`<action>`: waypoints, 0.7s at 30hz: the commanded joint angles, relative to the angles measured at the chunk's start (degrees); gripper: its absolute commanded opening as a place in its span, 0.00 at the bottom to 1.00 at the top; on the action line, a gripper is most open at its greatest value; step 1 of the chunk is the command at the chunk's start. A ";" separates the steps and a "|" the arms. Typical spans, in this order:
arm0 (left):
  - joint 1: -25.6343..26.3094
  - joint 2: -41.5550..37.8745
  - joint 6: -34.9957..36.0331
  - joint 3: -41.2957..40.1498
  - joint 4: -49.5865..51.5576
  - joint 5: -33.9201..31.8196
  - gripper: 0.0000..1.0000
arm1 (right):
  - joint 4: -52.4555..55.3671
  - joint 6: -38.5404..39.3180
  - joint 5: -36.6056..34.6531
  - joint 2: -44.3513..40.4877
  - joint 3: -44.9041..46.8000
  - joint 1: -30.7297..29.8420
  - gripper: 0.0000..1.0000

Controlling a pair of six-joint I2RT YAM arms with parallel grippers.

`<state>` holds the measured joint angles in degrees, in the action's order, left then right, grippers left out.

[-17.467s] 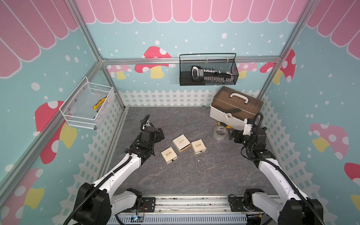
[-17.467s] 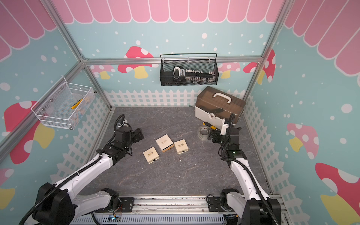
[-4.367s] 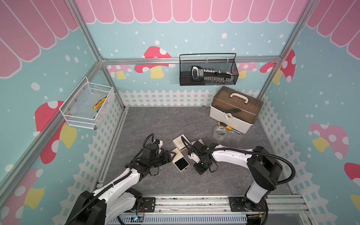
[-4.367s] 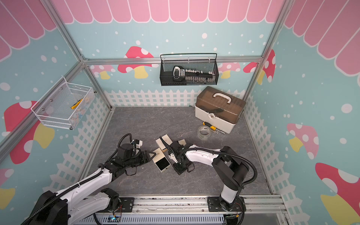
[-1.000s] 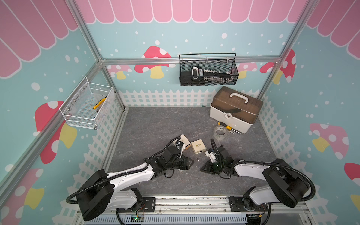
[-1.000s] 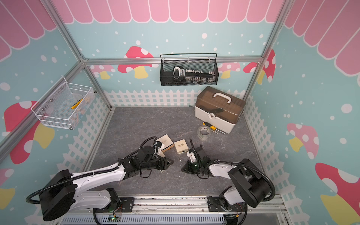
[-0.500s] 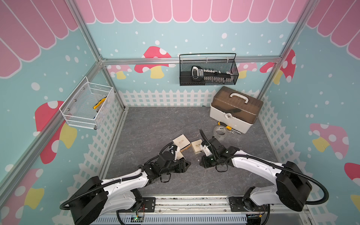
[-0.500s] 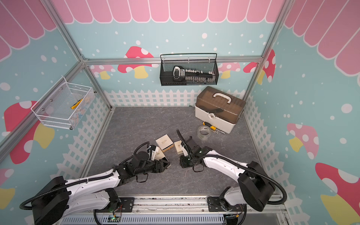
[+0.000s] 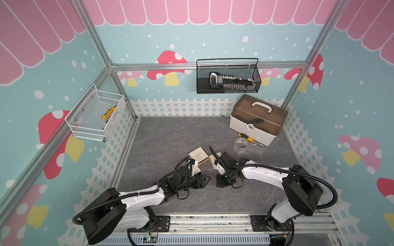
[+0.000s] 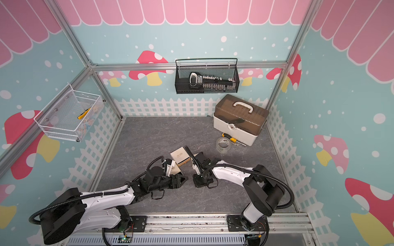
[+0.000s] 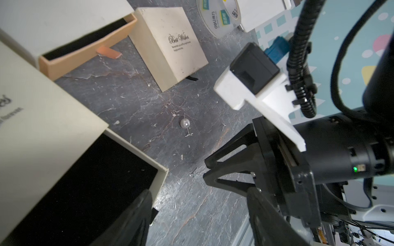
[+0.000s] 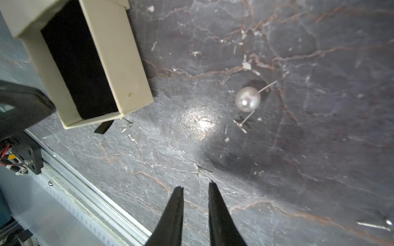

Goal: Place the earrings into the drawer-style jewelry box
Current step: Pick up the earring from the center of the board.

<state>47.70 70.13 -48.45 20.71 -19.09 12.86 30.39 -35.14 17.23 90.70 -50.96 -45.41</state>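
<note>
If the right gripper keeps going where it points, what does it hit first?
Probably the bare gray table just ahead of the right gripper; the pearl earring lies off to one side. Depth is unclear.

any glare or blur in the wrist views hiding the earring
Right wrist view: a bright glare patch on the table beside the pearl earring, itself sharp with a dark shadow. Left wrist view: earring small but clear; the near drawer box is blurred.
</note>
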 commanded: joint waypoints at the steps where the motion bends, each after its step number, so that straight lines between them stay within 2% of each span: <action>1: 0.29 0.93 -0.25 -0.80 -2.90 1.41 0.71 | 0.62 0.76 0.63 1.42 -1.51 -0.47 0.22; 21: 0.29 0.49 1.22 0.29 -0.28 0.79 0.71 | -1.49 0.09 0.79 4.57 -1.60 -0.56 0.16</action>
<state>47.70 70.83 -47.79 20.60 -20.23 13.74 29.45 -35.16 17.65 94.35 -51.40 -45.50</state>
